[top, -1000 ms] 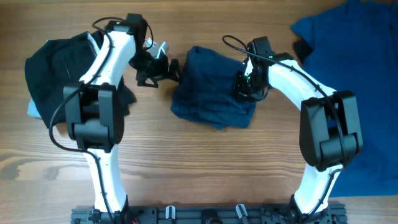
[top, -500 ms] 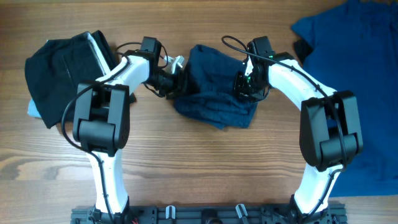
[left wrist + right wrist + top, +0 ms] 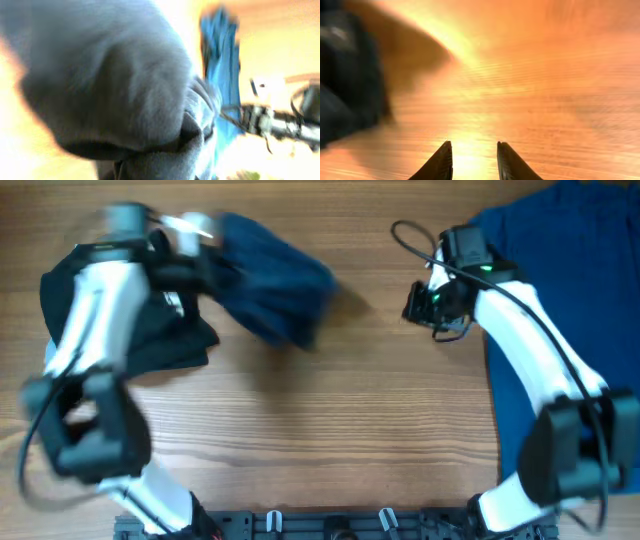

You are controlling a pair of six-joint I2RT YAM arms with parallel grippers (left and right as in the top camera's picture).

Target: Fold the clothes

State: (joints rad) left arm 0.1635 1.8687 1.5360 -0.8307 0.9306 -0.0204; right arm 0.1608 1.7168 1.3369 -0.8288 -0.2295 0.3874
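Overhead: my left gripper (image 3: 200, 238) is pinching the navy shorts (image 3: 272, 288), left of centre beside the black garment (image 3: 175, 340). Left wrist is showing mostly blurred cloth. Right wrist: my right gripper (image 3: 474, 161) is hanging parted, empty, over the table (image 3: 530, 90).

Blurred navy shorts (image 3: 110, 85) close up

navy shorts (image 3: 272, 288), bunched and motion-blurred, at upper left just beside a crumpled black garment (image 3: 182, 340); a brighter blue piece (image 3: 600, 270) lies spread at far right

Left tool (image 3: 210, 250) a blur, perhaps buried in smeared navy shorts (image 3: 272, 280).
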